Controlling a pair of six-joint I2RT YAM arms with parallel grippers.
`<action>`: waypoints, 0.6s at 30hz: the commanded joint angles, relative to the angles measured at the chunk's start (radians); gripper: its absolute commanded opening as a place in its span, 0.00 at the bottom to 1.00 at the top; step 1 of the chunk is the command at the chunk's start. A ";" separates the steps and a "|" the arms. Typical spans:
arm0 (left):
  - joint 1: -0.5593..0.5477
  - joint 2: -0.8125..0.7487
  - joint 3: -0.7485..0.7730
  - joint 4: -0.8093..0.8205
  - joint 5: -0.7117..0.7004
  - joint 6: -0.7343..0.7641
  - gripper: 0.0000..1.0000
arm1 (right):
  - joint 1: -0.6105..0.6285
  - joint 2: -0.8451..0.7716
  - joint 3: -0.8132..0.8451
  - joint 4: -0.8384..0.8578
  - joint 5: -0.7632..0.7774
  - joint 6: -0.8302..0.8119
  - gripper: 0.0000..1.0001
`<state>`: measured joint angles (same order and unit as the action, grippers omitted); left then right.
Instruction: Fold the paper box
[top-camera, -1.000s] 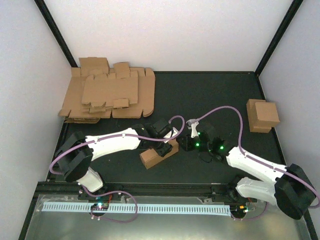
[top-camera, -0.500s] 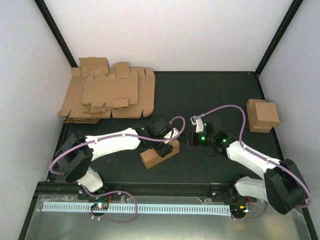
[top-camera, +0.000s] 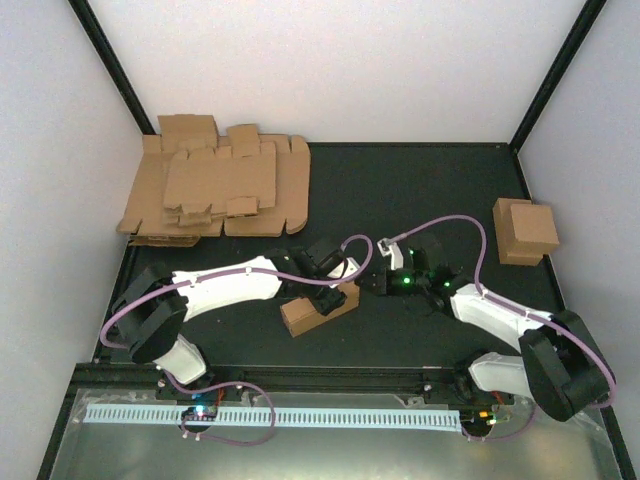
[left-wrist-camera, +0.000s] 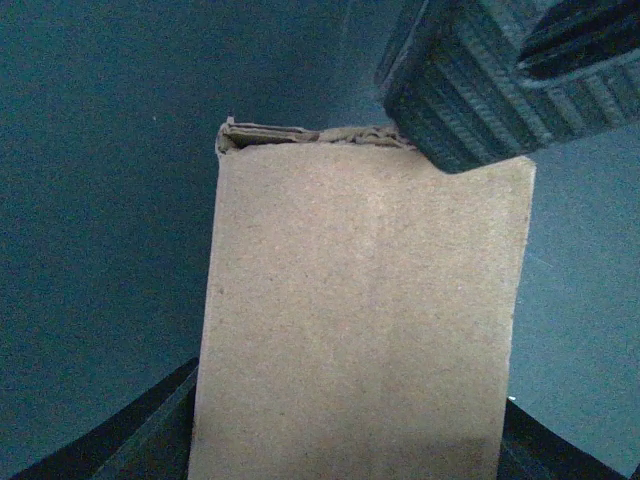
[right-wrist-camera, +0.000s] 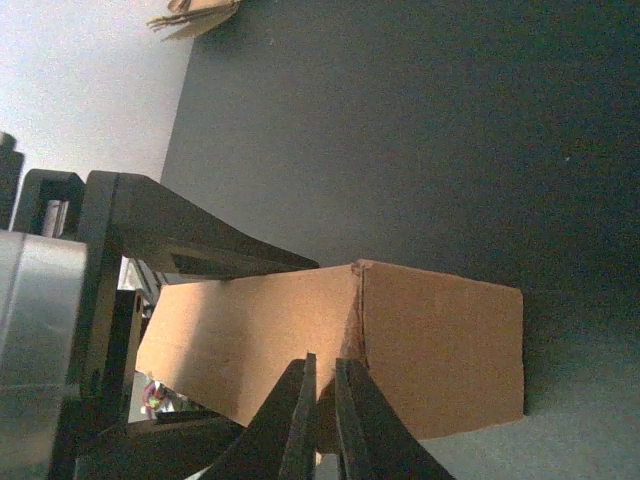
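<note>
On table (top-camera: 430, 190), paper box (top-camera: 303, 316) clamped in left tool (top-camera: 326, 297), right tool (right-wrist-camera: 322, 372) closed at its corner, clear only from right wrist.

Overhead view bright, even; walls (top-camera: 350, 70) near washed out, shadows soft. Left wrist view dim, bluish; paper box (left-wrist-camera: 360, 320) grainy, perhaps slightly blurred.

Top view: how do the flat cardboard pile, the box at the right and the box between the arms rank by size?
1. Flat cardboard pile, clearly largest.
2 and 3. Box at the right and box between the arms look alike; an arm covers part of the latter, so no ranking.
</note>
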<state>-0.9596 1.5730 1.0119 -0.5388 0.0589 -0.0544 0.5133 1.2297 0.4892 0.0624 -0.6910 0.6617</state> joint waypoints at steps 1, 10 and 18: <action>-0.008 0.015 0.025 0.013 0.022 0.015 0.58 | -0.006 0.010 -0.049 0.054 -0.048 0.011 0.07; -0.010 0.025 0.040 -0.004 0.015 0.007 0.58 | -0.004 -0.018 -0.038 -0.006 -0.048 -0.034 0.02; -0.014 0.038 0.078 -0.031 -0.008 -0.038 0.57 | 0.042 -0.070 0.034 -0.193 0.129 -0.140 0.03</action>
<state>-0.9668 1.5932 1.0412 -0.5659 0.0574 -0.0586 0.5182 1.1904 0.4808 0.0120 -0.6533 0.5953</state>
